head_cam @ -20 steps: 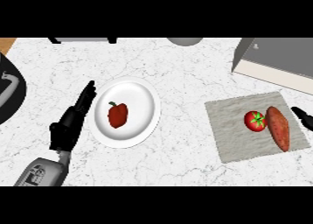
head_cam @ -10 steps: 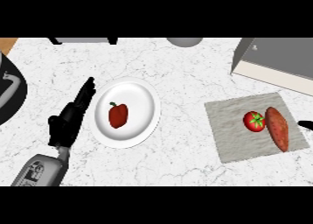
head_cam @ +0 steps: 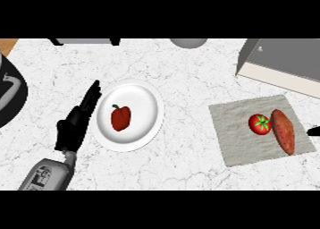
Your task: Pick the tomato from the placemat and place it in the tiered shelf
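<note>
The round red tomato (head_cam: 259, 124) lies on the grey cloth placemat (head_cam: 242, 143) on the white marbled counter (head_cam: 189, 76). My left hand (head_cam: 75, 125) rests beside a white plate (head_cam: 146, 96), fingers straight. My right hand (head_cam: 319, 131) barely shows at the view's right edge, and I cannot tell its state.

Red tomato (head_cam: 259, 124) on grey placemat (head_cam: 240, 134) — tiered shelf (head_cam: 288, 65) well apart

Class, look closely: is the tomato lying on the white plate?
No, the tomato lies on the grey placemat beside a sweet potato; the plate holds a red pepper.
</note>
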Tool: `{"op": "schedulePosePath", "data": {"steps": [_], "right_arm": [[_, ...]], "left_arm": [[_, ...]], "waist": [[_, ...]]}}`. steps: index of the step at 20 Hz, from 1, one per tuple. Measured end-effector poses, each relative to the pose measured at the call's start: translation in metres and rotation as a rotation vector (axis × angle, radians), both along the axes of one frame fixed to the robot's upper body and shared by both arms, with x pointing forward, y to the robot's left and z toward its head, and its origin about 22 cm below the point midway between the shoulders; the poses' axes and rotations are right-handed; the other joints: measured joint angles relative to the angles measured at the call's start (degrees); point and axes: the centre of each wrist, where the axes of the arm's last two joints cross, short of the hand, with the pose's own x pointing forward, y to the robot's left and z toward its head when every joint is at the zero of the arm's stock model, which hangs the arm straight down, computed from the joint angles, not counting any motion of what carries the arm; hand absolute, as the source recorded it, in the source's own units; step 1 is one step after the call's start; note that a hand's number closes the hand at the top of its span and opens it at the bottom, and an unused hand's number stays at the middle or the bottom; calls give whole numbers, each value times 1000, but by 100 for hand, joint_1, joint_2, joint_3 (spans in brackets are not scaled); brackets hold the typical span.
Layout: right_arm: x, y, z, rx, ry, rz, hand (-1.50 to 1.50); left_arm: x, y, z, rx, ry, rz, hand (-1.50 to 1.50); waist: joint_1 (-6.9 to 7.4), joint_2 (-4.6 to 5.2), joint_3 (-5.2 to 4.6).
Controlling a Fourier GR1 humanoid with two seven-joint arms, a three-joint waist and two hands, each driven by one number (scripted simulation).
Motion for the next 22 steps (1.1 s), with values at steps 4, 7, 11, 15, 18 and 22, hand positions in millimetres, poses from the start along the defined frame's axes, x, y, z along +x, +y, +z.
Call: {"op": "schedulePosePath", "data": {"steps": [4,7,11,15,18,22], "right_arm": [[-3,20,24,-164,112,46,-150],[-4,39,37,-237,160,55,-150],[-13,61,47,-272,186,49,-150],[-18,75,40,-277,192,41,-150],[-24,89,36,-284,179,36,-150],[-28,95,32,-305,173,13,-150]], "left_arm": [[-3,1,0,3,3,2,0],[0,3,4,5,0,3,0],[-1,-7,11,4,-5,-3,0],[0,-3,2,1,-5,2,0],[0,-3,2,1,-3,-4,0],[-2,5,3,-2,0,-6,0]], "waist": [[-10,-8,1],[-7,-1,5],[-10,1,9],[-1,10,11],[0,11,12],[6,13,13]]}}
